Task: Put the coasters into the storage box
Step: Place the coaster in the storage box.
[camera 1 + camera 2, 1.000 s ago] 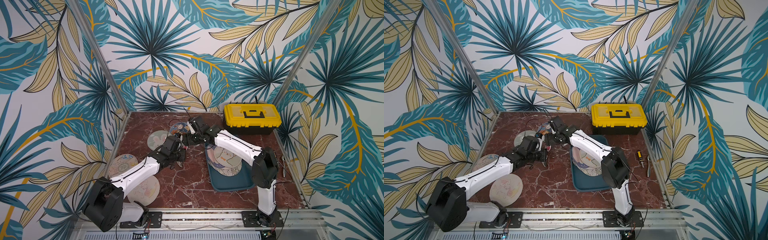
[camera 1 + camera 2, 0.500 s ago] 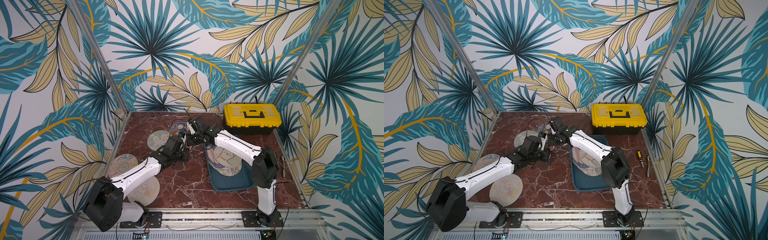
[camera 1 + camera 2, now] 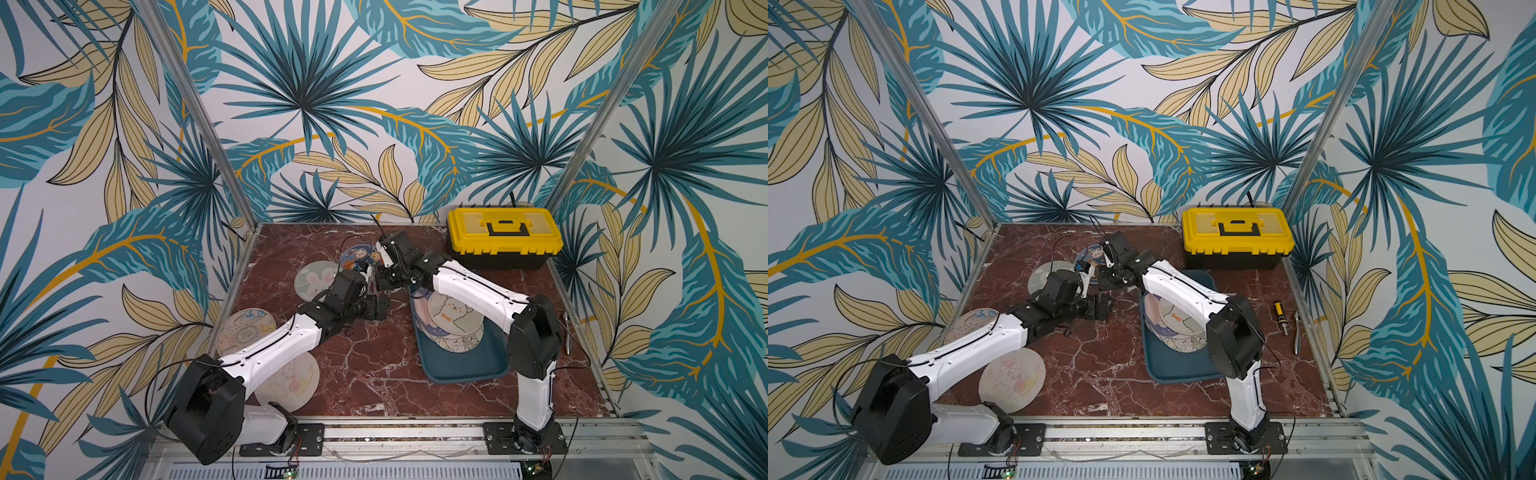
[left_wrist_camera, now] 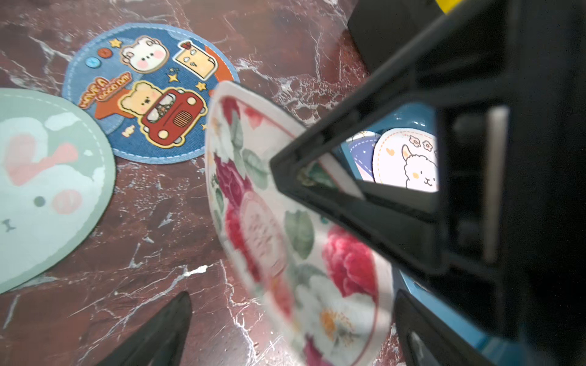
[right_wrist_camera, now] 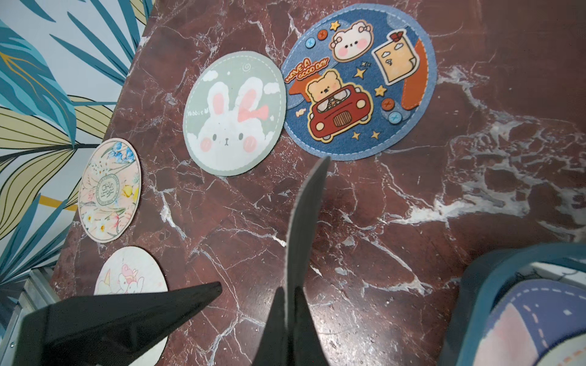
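A rose-printed coaster (image 4: 285,237) hangs on edge above the table, left of the storage box (image 3: 465,374). My right gripper (image 5: 290,290) is shut on its rim, and that view shows it as a thin grey edge. My left gripper (image 4: 293,298) is open, with the coaster between its spread fingers. In both top views the two grippers (image 3: 376,305) (image 3: 384,282) meet mid-table. The dark teal box holds several coasters, a llama one (image 3: 455,313) on top. A blue bear-car coaster (image 5: 358,82), a green rabbit one (image 5: 234,114), a peach floral one (image 5: 109,190) and a cream unicorn one (image 3: 1011,384) lie on the table.
A yellow-lidded black toolbox (image 3: 503,239) stands at the back right, just behind the storage box. A screwdriver (image 3: 1280,318) and a metal tool (image 3: 1297,332) lie by the right frame rail. Walls close in the back and both sides.
My right gripper has shut on the rose coaster and my left gripper has opened and let go of it. The left gripper shifted slightly toward the right one.
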Robot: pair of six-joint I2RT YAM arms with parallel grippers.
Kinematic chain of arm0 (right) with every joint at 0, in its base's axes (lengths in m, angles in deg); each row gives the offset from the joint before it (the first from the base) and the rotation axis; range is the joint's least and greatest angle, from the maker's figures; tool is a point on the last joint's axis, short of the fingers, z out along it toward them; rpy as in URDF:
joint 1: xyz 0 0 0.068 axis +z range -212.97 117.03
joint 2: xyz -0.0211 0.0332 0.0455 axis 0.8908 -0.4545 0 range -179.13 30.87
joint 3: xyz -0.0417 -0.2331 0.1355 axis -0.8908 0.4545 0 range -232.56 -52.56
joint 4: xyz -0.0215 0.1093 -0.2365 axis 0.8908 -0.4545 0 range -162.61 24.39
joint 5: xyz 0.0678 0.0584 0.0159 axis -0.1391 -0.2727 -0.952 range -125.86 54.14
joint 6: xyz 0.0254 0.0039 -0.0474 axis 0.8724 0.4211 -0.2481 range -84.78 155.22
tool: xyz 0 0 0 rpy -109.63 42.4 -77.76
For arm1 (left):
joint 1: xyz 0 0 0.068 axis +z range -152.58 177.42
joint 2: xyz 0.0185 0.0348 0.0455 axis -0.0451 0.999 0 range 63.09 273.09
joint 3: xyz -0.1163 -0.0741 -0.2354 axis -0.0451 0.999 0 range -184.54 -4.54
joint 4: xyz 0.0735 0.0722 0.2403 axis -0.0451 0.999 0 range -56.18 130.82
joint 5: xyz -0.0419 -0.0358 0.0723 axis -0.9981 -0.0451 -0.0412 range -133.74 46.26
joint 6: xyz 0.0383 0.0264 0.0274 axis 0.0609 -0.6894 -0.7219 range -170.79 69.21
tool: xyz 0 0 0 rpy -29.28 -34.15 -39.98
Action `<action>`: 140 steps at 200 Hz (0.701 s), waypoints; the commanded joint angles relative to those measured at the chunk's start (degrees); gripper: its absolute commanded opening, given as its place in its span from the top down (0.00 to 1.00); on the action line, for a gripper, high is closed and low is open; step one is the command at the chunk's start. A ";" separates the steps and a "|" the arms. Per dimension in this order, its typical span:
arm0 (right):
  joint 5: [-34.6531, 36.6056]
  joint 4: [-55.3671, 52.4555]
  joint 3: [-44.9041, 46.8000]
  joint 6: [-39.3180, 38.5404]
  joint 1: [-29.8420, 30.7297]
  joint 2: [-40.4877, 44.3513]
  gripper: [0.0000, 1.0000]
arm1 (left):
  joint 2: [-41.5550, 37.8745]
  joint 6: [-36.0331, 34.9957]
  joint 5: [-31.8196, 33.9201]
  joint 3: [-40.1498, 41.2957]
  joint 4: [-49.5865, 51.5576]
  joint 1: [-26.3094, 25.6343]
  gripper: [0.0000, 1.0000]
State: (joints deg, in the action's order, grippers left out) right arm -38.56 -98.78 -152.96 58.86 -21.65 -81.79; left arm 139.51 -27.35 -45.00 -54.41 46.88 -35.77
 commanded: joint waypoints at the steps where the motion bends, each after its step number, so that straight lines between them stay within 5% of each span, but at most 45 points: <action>1: 3.04 -2.60 -1.29 -2.70 -0.36 3.94 1.00 | -2.81 -0.19 1.87 -1.20 -1.28 -0.03 0.01; 140: 16.67 -7.00 9.36 -5.73 -6.52 23.42 1.00 | -7.47 2.12 7.29 1.38 -1.63 5.22 0.00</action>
State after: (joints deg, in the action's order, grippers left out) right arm -25.22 -103.89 -146.76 53.59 -26.92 -60.54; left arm 133.15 -26.71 -38.40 -54.34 46.42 -31.95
